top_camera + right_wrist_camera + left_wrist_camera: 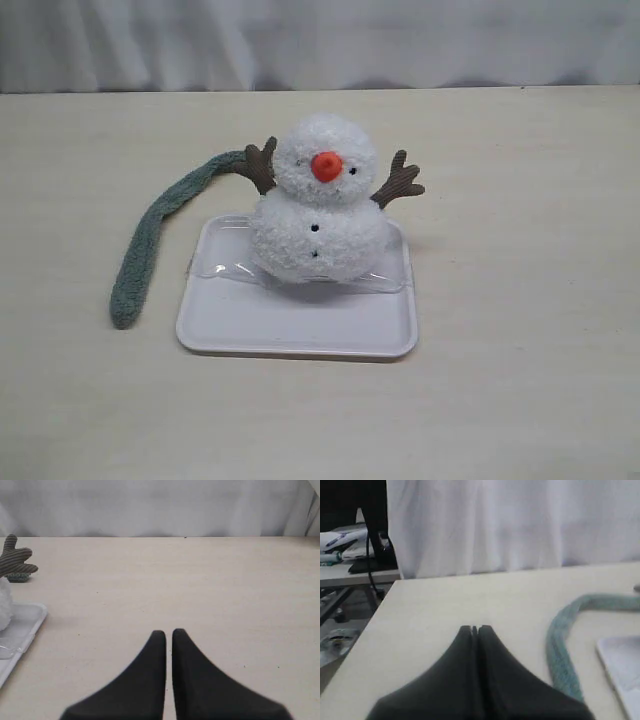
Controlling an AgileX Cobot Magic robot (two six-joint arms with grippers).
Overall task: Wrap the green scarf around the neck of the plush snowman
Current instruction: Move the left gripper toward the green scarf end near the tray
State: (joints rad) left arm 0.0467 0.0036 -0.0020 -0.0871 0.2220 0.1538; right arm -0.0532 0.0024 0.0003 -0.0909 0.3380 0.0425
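We see a pale surface [520, 300] running back to a white curtain [320, 40]. In the left wrist view, a cluttered desk [350, 555] with a dark stand sits past the surface's edge. Our left fingers [474, 628] are pressed together, holding nothing, high above the surface and well short of the scarf [150, 235]. The scarf lies flat on the surface. It curves from behind the snowman's [320, 215] twig arm down past the tray's [300, 325] left edge, and its end rests near the front corner. The snowman sits upright at the back of the white tray on a clear plastic piece [390, 275]. Its neck [318, 196] is bare in front. Our right fingers [169, 632] are empty, with only a thin slit between them, and hover over open surface well apart from the tray.
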